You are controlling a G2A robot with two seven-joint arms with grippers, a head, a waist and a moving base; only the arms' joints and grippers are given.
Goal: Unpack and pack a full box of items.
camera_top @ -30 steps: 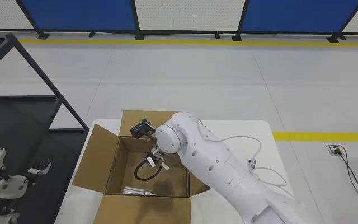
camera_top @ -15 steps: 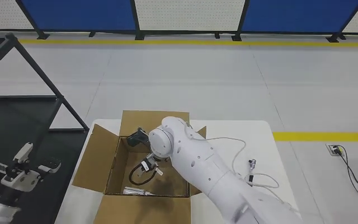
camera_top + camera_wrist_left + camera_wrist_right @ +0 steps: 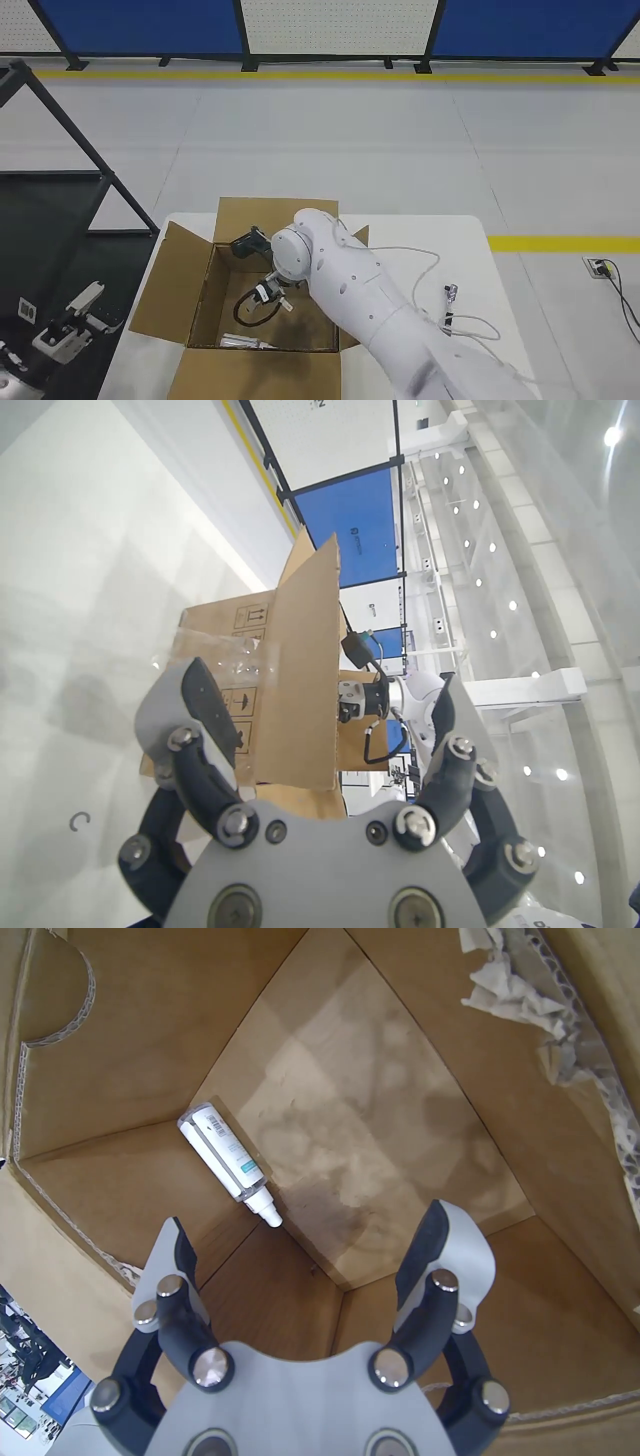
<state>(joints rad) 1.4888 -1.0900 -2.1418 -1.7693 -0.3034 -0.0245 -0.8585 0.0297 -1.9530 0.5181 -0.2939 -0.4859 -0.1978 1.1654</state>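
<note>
Off the near left of the table (image 3: 420, 250), the left pincer (image 3: 320, 675) hangs wide open and empty, well apart from the box (image 3: 172, 285). On the box floor the bottle (image 3: 227, 1158) lies flat against the near wall, toward the left corner, with its long axis running left to right. Just farther in, the right pincer (image 3: 306, 1215) hangs inside the box, spread wide and empty; it is the nearer arm. By my judgement the wall leaves only the bottle's far side open, with bare floor beyond.
</note>
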